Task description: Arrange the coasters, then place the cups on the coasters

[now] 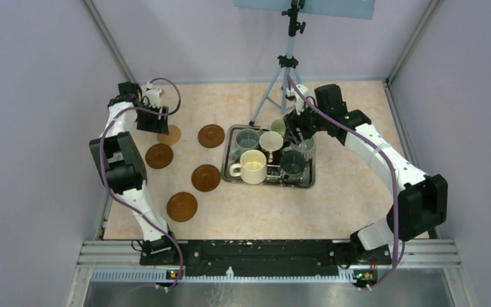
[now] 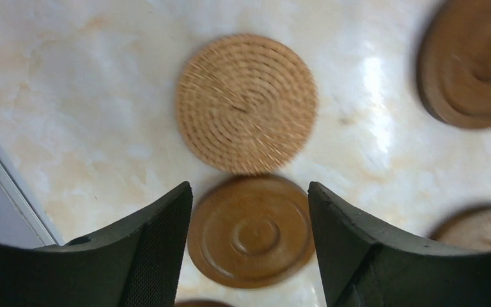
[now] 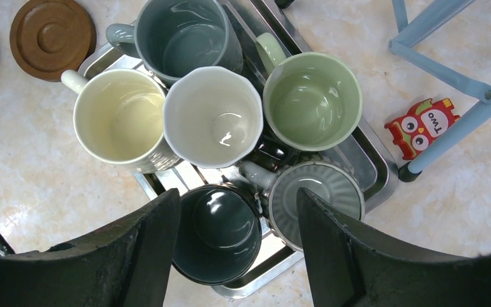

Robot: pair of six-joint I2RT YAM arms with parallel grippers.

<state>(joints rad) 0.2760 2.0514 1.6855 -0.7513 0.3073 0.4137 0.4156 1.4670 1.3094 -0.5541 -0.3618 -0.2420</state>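
Five coasters lie on the left of the table: a pale woven one (image 1: 169, 135) and brown discs (image 1: 159, 155), (image 1: 211, 135), (image 1: 206, 178), (image 1: 182, 206). My left gripper (image 1: 152, 120) hangs open over them. In its wrist view the woven coaster (image 2: 247, 103) lies ahead and a brown coaster (image 2: 250, 231) shows on the table between the fingers, unheld. Six cups stand in the steel tray (image 1: 268, 184): grey-blue (image 3: 185, 38), cream (image 3: 120, 118), white (image 3: 212, 115), pale green (image 3: 311, 99), dark teal (image 3: 217, 233), ribbed grey (image 3: 316, 198). My right gripper (image 3: 238, 217) hovers open above the dark teal and ribbed grey cups.
A blue tripod (image 1: 286, 77) stands just behind the tray, its legs (image 3: 447, 70) close to my right gripper. A small red owl figure (image 3: 422, 126) lies beside the tray. Grey walls enclose the table on three sides.
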